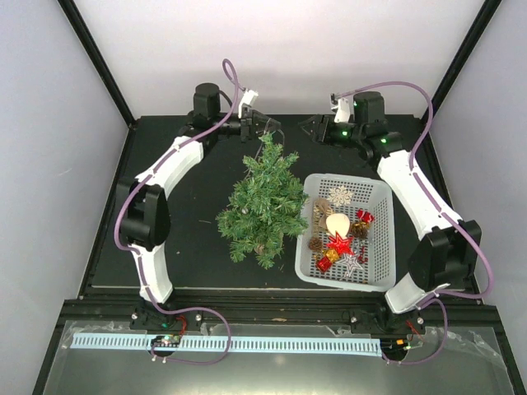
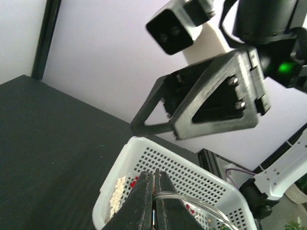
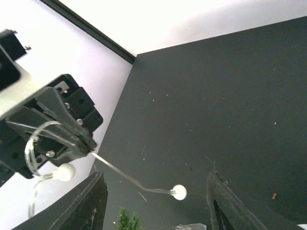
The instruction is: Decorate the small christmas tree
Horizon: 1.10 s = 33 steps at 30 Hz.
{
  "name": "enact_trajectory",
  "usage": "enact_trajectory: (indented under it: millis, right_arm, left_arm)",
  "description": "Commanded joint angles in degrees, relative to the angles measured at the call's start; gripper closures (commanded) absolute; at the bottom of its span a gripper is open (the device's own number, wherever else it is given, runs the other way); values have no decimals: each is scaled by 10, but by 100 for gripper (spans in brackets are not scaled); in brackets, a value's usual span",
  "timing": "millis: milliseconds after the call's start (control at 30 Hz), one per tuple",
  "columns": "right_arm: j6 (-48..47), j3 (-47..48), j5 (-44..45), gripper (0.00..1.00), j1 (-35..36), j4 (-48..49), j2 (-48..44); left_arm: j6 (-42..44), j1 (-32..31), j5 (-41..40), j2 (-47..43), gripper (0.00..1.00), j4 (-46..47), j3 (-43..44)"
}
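Left pincer pinching clear beaded string above table's far edge; right pincer gaping wide opposite; small christmas tree sitting mid-table. We are recommending catching dangling bead end, tensioning gently before draping.

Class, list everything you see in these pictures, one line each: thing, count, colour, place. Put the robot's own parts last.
small christmas tree: one, green, mid-table, left of the basket
basket: one, white, right of the tree
ornaments: several, red, gold, white and brown, inside the basket
beaded wire: one, clear with white beads, pinched in the left gripper
table: one, black, under everything
left gripper: one, black, shut on the wire, beyond the treetop
right gripper: one, black, open and empty, facing the left gripper
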Motion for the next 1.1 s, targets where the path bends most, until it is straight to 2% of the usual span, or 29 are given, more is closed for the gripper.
enact_trajectory:
  millis: [0,433,567,733,933,1067]
  right_arm:
    - [-45,13,6,42,-1,-11,7]
    - [-58,5,-17,43,36,-4,32]
    - [-48,8,-29,47,43,7,41]
    - [-47,22,-15,65,50,-4,52]
    - [-45,30,-18,96,50,-1,56]
    - [-49,31,-12,99,50,-2,47]
  left_arm:
    - [-74,-9,27,14,98,81,31]
    - [-126,-36,34,30,99,132,32]
    - [-139,-41,35,32,98,144,33]
    - [-150,-45,42,33,99,153,32]
    - [-154,-46,50,35,99,155,32]
    - [-156,-46,50,37,98,154,31]
